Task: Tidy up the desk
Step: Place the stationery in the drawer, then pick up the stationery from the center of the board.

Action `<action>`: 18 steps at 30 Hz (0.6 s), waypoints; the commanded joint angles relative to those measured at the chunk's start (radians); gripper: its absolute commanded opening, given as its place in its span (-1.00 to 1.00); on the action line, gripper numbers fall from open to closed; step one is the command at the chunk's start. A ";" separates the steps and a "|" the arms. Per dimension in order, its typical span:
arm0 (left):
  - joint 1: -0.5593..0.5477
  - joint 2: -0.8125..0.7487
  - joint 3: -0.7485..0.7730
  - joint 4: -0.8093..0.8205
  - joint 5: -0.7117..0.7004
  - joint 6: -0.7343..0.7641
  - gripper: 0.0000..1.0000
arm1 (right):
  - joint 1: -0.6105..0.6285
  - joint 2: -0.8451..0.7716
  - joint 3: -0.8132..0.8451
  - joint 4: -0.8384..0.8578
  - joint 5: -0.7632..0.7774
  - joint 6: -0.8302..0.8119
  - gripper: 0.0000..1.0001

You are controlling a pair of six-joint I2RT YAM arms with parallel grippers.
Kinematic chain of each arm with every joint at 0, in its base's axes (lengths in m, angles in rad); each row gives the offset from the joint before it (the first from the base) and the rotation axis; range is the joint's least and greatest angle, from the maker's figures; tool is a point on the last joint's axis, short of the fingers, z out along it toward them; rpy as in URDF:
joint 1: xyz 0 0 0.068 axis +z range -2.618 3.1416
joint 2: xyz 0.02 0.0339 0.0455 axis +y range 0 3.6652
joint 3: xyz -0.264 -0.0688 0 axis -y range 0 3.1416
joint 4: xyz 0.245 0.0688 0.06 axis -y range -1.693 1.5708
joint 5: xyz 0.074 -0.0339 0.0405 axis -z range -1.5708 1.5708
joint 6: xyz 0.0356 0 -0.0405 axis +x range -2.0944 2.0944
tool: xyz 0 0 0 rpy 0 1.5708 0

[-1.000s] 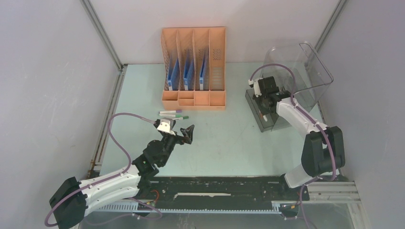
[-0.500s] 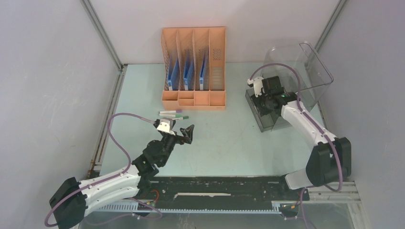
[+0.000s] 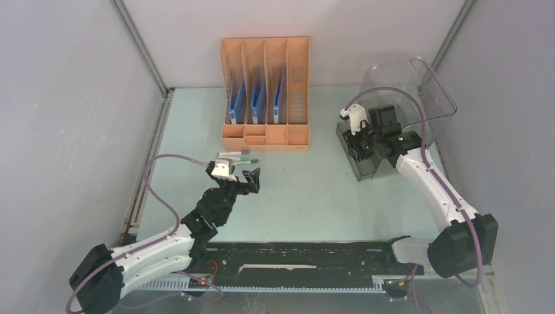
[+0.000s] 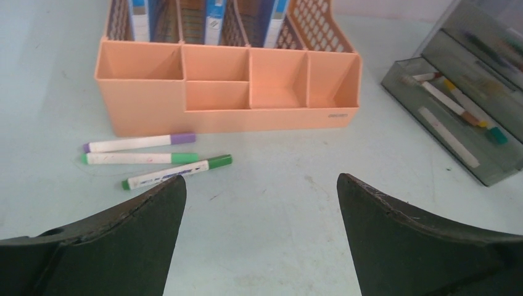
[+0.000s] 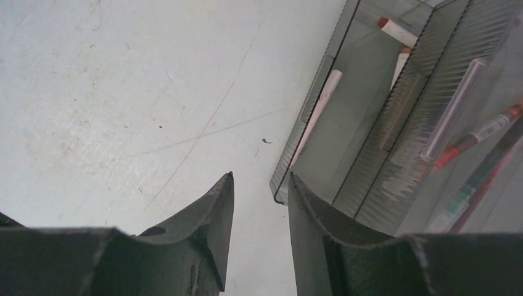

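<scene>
Top external: left gripper (image 3: 254,180), spread wide, hovers over the desk (image 3: 307,196) left of tabletop centre, beside three markers (image 3: 237,157) fronting the orange rack (image 3: 265,134).

Left wrist: align the fingers (image 4: 123,246) across the nearest green-capped marker (image 4: 177,172) before descending.

Right wrist: right gripper (image 5: 259,179), narrowly parted, empty, beside the drawer bin (image 5: 370,123).

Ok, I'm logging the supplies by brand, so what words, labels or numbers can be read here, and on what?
Nothing reads legibly.
On the orange file rack: small embossed mark at its front's lower right, too small to read.
On the nearest green-capped marker: barrel print, blurred.
On the blue folders: pale spine labels, unreadable.
On the red marker in the clear bin: barcode-like print, illegible.
</scene>
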 commanded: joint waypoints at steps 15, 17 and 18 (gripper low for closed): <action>0.455 0.427 0.345 -0.510 0.181 -0.561 0.93 | 0.032 -0.037 0.000 -0.023 -0.040 -0.032 -0.10; 0.455 0.493 0.434 -0.605 0.163 -0.586 0.74 | 0.032 -0.037 0.000 -0.023 -0.039 -0.033 -0.10; 0.454 0.523 0.468 -0.641 0.153 -0.599 0.62 | 0.034 -0.038 0.001 -0.023 -0.038 -0.034 -0.10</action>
